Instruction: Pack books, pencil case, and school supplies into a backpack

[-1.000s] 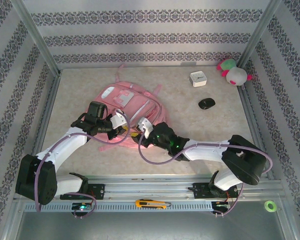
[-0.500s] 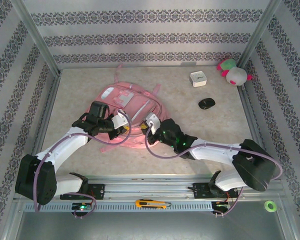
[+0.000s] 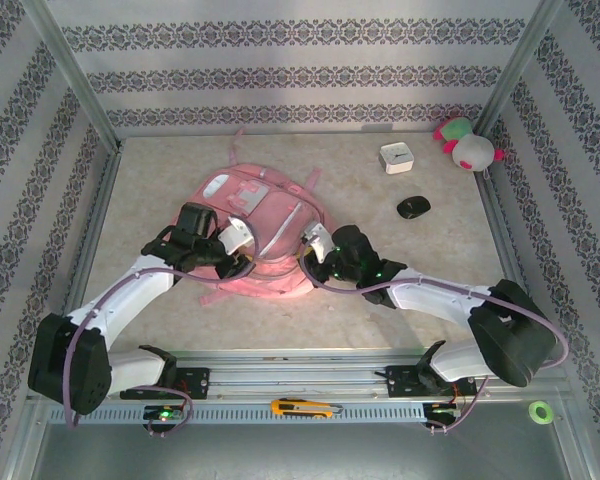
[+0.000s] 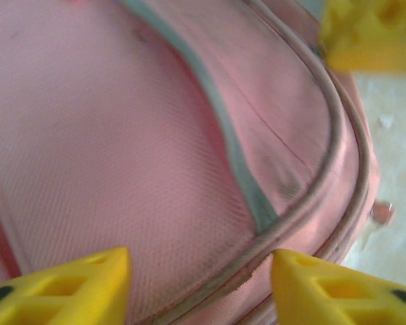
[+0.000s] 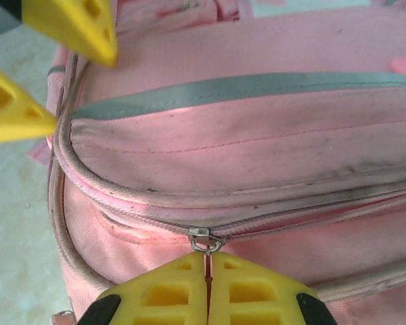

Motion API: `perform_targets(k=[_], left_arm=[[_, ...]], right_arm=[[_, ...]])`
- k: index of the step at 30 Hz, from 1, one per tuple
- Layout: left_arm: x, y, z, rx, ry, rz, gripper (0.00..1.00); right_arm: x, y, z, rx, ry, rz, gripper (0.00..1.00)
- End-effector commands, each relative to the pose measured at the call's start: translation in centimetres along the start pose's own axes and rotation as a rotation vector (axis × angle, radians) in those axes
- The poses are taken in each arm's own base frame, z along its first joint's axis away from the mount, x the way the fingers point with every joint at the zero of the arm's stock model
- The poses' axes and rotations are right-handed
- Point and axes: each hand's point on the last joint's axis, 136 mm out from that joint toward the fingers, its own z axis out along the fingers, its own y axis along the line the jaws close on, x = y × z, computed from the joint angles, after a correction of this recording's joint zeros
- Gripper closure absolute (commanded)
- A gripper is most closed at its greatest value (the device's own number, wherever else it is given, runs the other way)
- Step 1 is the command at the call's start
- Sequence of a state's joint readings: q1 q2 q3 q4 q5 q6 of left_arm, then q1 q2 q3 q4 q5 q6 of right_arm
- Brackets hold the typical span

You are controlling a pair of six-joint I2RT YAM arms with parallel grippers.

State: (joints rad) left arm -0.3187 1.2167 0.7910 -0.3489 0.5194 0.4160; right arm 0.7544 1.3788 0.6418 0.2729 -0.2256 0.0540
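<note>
We found right end effector (image 5: 208, 271) clamped on the zipper pull (image 5: 206, 238) at three o'clock of backpack (image 5: 257, 135); left end effector (image 4: 199, 274) parted, empty.

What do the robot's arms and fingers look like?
The left arm and right arm are white tubes with chunky black joints, and a purple cable runs along each. The fingers are bright yellow wedges with hollow cut-outs and black patches.

White box (image 3: 396, 158), black mouse (image 3: 413, 207) and plush toy (image 3: 467, 144) sit far right on the surface (image 3: 160, 170), yellow utility knife (image 3: 301, 408) and green tape roll (image 3: 540, 411) down front.
</note>
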Motion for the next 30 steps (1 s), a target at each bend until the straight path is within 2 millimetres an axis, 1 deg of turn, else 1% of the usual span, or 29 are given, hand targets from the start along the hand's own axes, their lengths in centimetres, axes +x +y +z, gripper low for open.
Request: perform_targets(k=[1, 2, 4, 6, 7, 8, 11, 12, 14, 16, 18, 21, 23, 25, 27, 28, 30], left_arm=[[-1.8, 2.1, -2.7, -0.145, -0.059, -0.45, 0.37], [-1.5, 3.0, -3.6, -0.217, -0.071, -0.562, 0.37], [-0.1, 4.4, -5.2, -0.348, -0.08, -0.773, 0.41], [2.0, 5.5, -6.5, -0.472, -0.066, -0.916, 0.41], [3.0, 5.9, -6.9, -0.517, -0.065, -0.974, 0.41], [4.0, 6.2, -6.9, -0.539, -0.067, -1.031, 0.41], [6.6, 6.6, -5.8, -0.524, -0.054, -1.18, 0.41], [7.2, 6.8, -5.3, -0.512, -0.05, -1.214, 0.42], [7.8, 7.4, -4.5, -0.495, -0.048, -1.248, 0.42], [7.9, 8.0, -3.4, -0.472, -0.058, -1.261, 0.43], [8.1, 9.1, -2.3, -0.462, -0.066, -1.282, 0.43], [7.6, 10.8, -0.5, -0.433, -0.075, -1.286, 0.43], [6.9, 12.1, 0.7, -0.421, -0.069, -1.275, 0.43], [5.9, 13.3, 1.9, -0.397, -0.064, -1.258, 0.42], [4.4, 14.7, 2.7, -0.382, -0.075, -1.239, 0.41], [4.0, 15.1, 2.9, -0.379, -0.076, -1.231, 0.41], [2.8, 15.6, 2.8, -0.372, -0.091, -1.197, 0.4]], right_arm=[[1.1, 1.0, 0.7, -0.03, 0.044, 0.018, 1.0], [1.1, 0.9, 0.8, -0.031, 0.046, 0.02, 1.0], [0.9, 1.0, 0.9, -0.035, 0.045, 0.024, 1.0], [0.6, 1.1, 1.0, -0.039, 0.042, 0.036, 1.0], [0.5, 1.2, 0.9, -0.042, 0.039, 0.043, 1.0], [0.5, 1.3, 1.0, -0.045, 0.039, 0.052, 1.0], [0.7, 1.9, 1.0, -0.054, 0.042, 0.066, 1.0], [0.8, 2.2, 1.1, -0.055, 0.041, 0.066, 1.0], [0.9, 2.9, 1.2, -0.064, 0.039, 0.071, 1.0], [1.1, 3.8, 1.4, -0.079, 0.04, 0.078, 1.0], [1.1, 4.9, 1.7, -0.092, 0.038, 0.079, 1.0], [1.0, 6.1, 2.0, -0.105, 0.021, 0.098, 1.0], [0.9, 6.5, 2.3, -0.11, 0.011, 0.108, 1.0], [1.0, 6.4, 2.6, -0.1, 0.011, 0.131, 1.0], [0.7, 6.0, 2.6, -0.081, -0.006, 0.148, 1.0], [0.6, 5.8, 2.6, -0.072, -0.012, 0.154, 1.0], [0.3, 5.1, 2.3, -0.048, -0.024, 0.175, 1.0]])
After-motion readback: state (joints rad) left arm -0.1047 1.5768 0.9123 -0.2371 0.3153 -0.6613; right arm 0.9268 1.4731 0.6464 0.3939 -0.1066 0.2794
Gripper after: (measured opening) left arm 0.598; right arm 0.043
